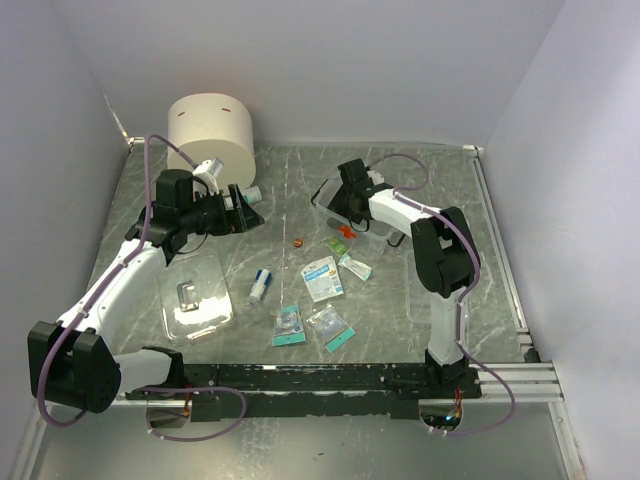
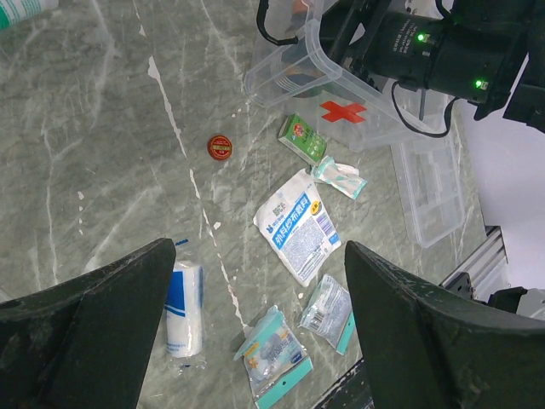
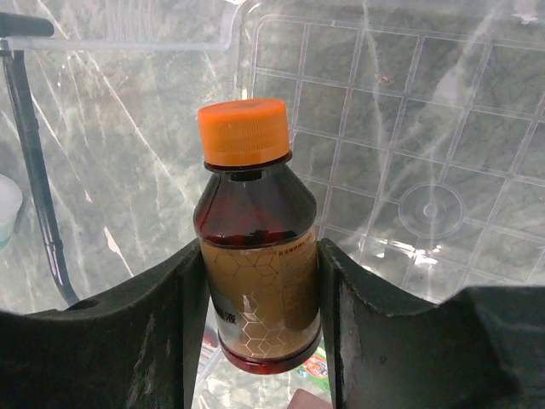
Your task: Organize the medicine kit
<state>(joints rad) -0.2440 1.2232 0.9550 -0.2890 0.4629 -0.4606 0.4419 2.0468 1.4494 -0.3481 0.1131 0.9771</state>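
The medicine kit, a clear box with a red cross, stands open at the table's middle right. My right gripper is letting go of a brown bottle with an orange cap, above the kit's gridded floor. In the top view that gripper hangs over the box. My left gripper hovers open and empty to the left, above the loose supplies. These are a white packet, a green box, a bandage roll and two teal pouches.
A clear lid lies under the left arm. A clear tray rests beside the kit. A small red cap sits on the marble top. The cream cylinder stands at the back left. White walls enclose the table.
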